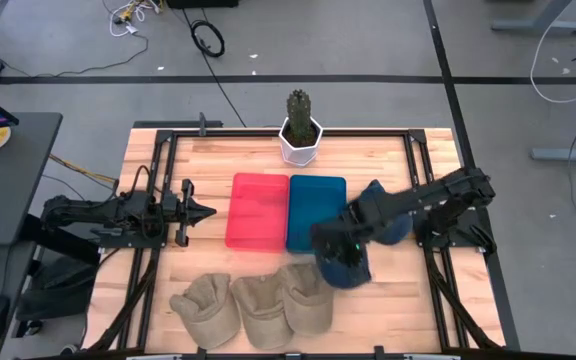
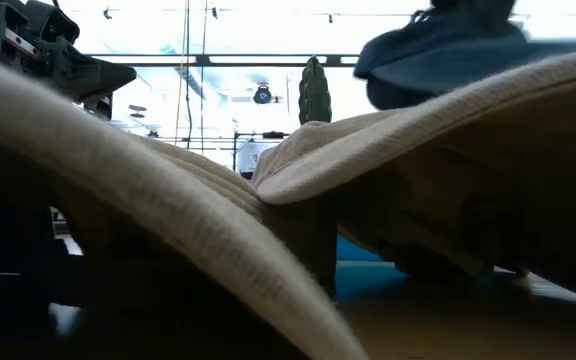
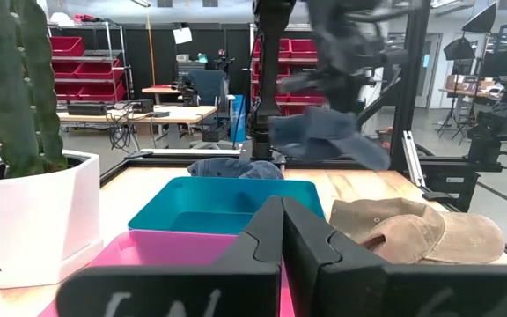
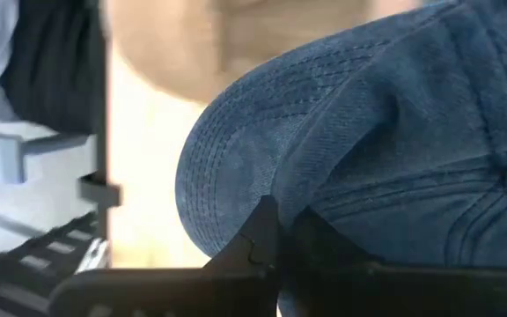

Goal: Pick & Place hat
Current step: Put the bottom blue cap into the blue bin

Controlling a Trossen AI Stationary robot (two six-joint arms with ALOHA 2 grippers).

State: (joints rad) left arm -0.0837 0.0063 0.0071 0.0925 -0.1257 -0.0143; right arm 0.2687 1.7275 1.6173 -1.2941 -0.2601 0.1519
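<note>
**Workshop floor and shelving around the tabletop**

The pale wooden tabletop (image 1: 388, 310) sits in a black metal frame on a grey floor (image 1: 368, 60) crossed by dark lines and loose cables (image 1: 206, 38). A dark side desk (image 1: 13, 170) stands to the left. Far behind are shelves of red bins (image 3: 77, 57) (several rows), workbenches (image 3: 161, 113) and a bright ceiling.
</note>
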